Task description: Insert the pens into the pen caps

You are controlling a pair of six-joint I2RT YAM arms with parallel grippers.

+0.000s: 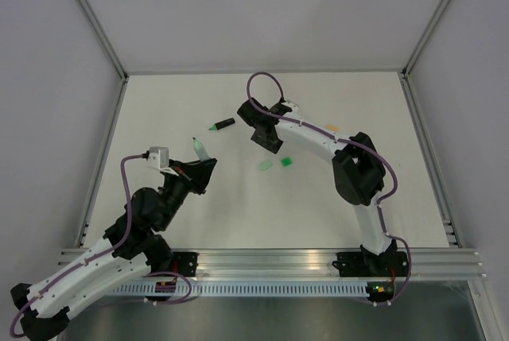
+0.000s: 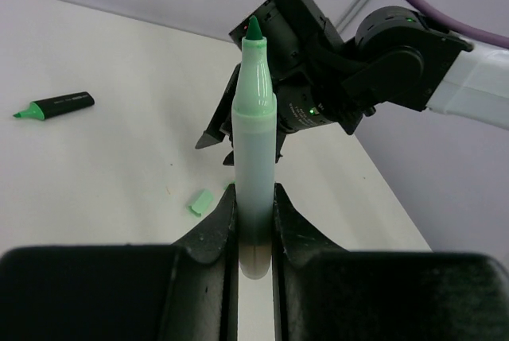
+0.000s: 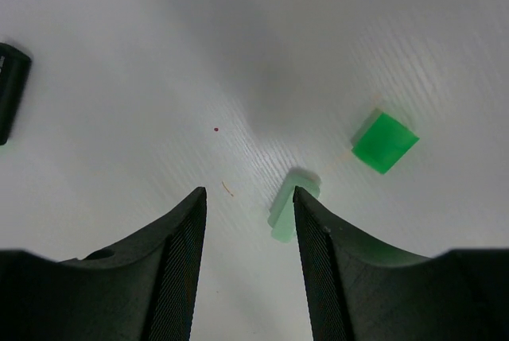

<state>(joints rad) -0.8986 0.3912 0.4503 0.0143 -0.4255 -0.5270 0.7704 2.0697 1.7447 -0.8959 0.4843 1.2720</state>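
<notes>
My left gripper (image 1: 200,163) is shut on a pale pen (image 2: 254,150) by its lower barrel, green tip (image 2: 254,29) pointing up and away. A black pen with a green end (image 1: 222,125) lies on the table at the back left (image 2: 56,106). Two pen caps lie mid-table: a pale green one (image 1: 265,165) and a bright green one (image 1: 286,162). My right gripper (image 3: 248,194) hangs open just over them. The pale cap (image 3: 290,206) lies below the jaws, in line with the right fingertip (image 3: 334,261). The bright cap (image 3: 385,141) sits outside, to the right.
A small orange item (image 1: 334,127) lies beside the right arm's forearm (image 1: 314,136). The white table (image 1: 238,222) is edged by aluminium rails (image 1: 103,150) and grey walls. The right arm's wrist (image 2: 318,63) fills the space just beyond the held pen.
</notes>
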